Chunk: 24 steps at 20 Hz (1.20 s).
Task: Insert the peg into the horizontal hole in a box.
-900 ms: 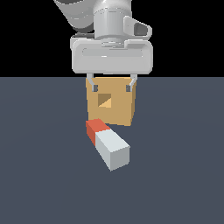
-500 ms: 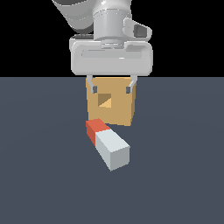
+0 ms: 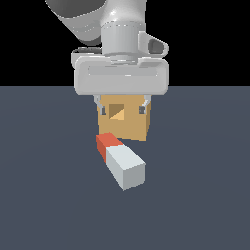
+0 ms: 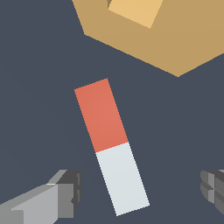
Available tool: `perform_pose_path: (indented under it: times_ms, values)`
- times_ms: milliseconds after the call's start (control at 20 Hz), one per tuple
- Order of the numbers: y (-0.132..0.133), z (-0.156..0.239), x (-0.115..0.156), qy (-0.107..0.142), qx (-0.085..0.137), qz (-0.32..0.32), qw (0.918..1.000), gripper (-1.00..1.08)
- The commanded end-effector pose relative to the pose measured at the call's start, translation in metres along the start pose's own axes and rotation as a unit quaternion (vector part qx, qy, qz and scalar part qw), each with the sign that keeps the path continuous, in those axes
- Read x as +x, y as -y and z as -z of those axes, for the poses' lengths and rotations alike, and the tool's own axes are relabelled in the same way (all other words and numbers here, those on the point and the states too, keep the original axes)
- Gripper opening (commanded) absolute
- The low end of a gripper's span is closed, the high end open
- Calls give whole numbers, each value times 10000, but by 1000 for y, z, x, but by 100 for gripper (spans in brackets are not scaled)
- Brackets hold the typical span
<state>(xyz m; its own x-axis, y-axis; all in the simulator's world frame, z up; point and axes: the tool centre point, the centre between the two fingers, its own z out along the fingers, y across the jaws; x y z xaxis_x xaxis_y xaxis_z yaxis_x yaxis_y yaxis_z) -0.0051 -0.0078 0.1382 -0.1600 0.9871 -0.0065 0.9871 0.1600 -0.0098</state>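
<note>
Above the dark floor my gripper (image 3: 121, 108) hung with its jaws spread wide and nothing between them; in the wrist view one finger (image 4: 65, 194) stood clear of the peg's pale end on one side and the other finger clear on the opposite side, so I judged I was poised high, lined up to straddle the bar before coming down on it. The peg (image 3: 119, 160) lay flat on the floor, just in front of the box (image 3: 131, 128) and apart from it, not yet picked up. Its long axis ran slantwise, the orange-red end nearest the box and the grey-white end pointing away toward the exterior camera and the exterior view's right. The hole (image 3: 116, 111) opened in the box's face, partly framed by my fingers in the exterior view. As I judged it, the peg's slant meant it did not yet point squarely at that opening, so it would need turning once gripped.
</note>
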Motion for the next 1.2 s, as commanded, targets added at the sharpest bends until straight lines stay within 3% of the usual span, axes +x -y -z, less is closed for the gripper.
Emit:
perform_pose_path:
  times_ms: [0,600,1150]
  values:
    - [2,-9,-7,-4,-7,227,9997,100]
    - [6,-51,-40,-22,-45,1300,9915,100]
    - [4,-64,-51,-25,-54,1618,9868,100]
